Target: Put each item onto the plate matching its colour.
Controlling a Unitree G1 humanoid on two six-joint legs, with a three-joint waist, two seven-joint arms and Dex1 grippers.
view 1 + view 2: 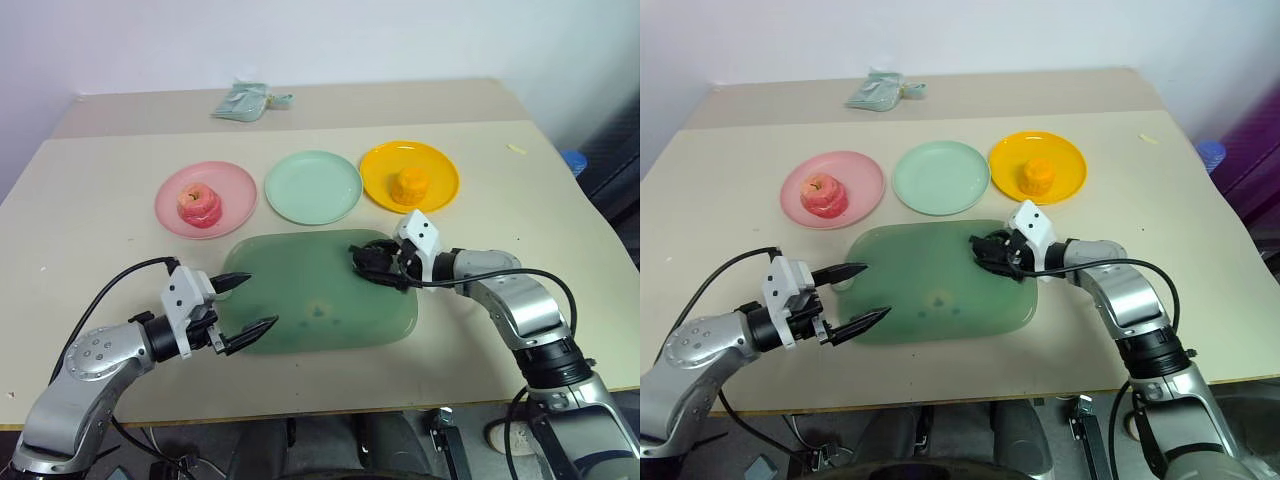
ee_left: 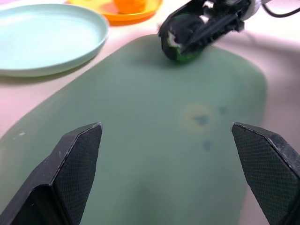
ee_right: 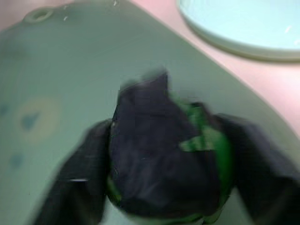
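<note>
**Desk:** How far along are we?

**Me:** Two of three look done, I'd say. The pink-red apple (image 1: 199, 206) sits on the pink plate (image 1: 232, 186) at centre left of my head view, and the orange fruit (image 1: 409, 186) sits on the yellow-orange plate (image 1: 382, 170) at upper right. The mint green plate (image 1: 313, 186) between them is bare, so the green one is left.

**Desk:** Where is it?

**Me:** The dark green vegetable (image 1: 376, 260) is at the right end of the translucent green board (image 1: 300, 300), mid-frame, just below the mint plate. My right tool (image 1: 374, 262) is clamped on it, black fingers pressed to both sides. I can't tell whether it's lifted clear of the board.

**Desk:** How does it look?

**Me:** Small, lumpy, dark with brighter green patches.

**Desk:** The left?

**Me:** The left tool (image 1: 248, 305) has its fingers spread wide, holding nothing, over the board's left end on the counter (image 1: 90, 190).
</note>
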